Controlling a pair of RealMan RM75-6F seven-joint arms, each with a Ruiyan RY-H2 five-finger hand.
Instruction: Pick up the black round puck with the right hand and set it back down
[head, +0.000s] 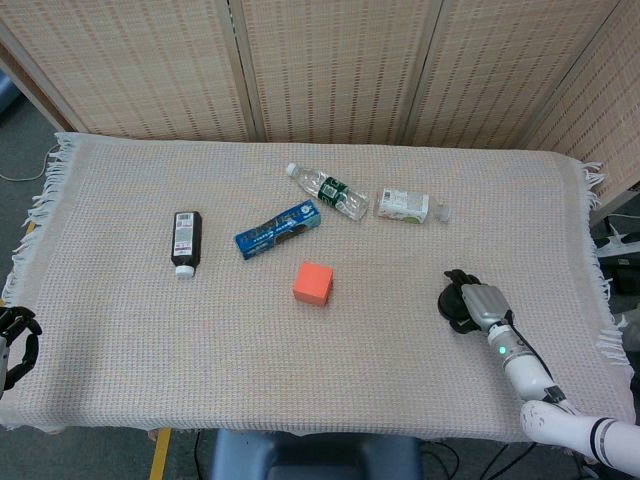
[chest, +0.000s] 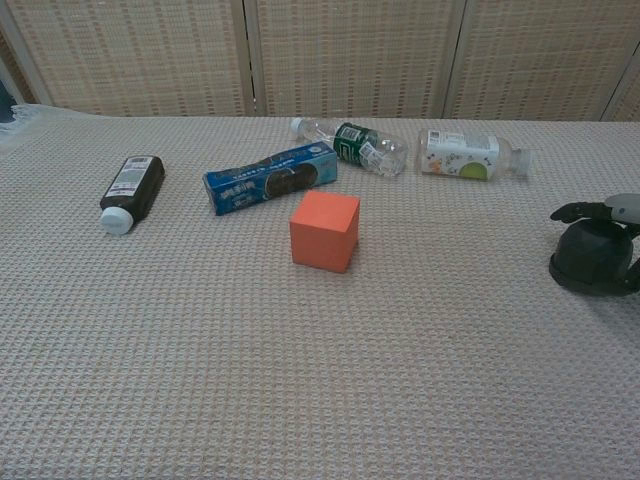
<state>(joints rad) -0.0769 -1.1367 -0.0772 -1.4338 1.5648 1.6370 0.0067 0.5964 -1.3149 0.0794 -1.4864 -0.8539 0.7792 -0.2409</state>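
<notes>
- The black round puck (head: 458, 303) sat on the cloth-covered surface (head: 120, 330) toward its right edge, well apart from the other things.
- The right hand (head: 477, 304) lay over the puck from the right and above, its dark fingers (chest: 572, 211) and thumb reaching around the far and near sides of the puck; whether they actually clamped it could not be told from either view — the puck appeared to rest on the cloth.
- In the chest view the puck (chest: 592, 258) showed at the right edge of the frame, with the hand (chest: 610, 211) partly cut off there.
- The left hand (head: 14, 335) hung at the near left corner, off the cloth, its fingers curled in with nothing in them.
- An orange cube (head: 313, 283) stood near the middle of the surface.
- Behind the cube lay a blue cookie box (head: 277, 229), slanted.
- A dark bottle with a white cap (head: 186, 241) lay to the left of the box — cap pointing toward the near side.
- A clear water bottle with a green label (head: 328, 190) and a small bottle with a white label (head: 410, 206) lay on their sides further back, near each other.
</notes>
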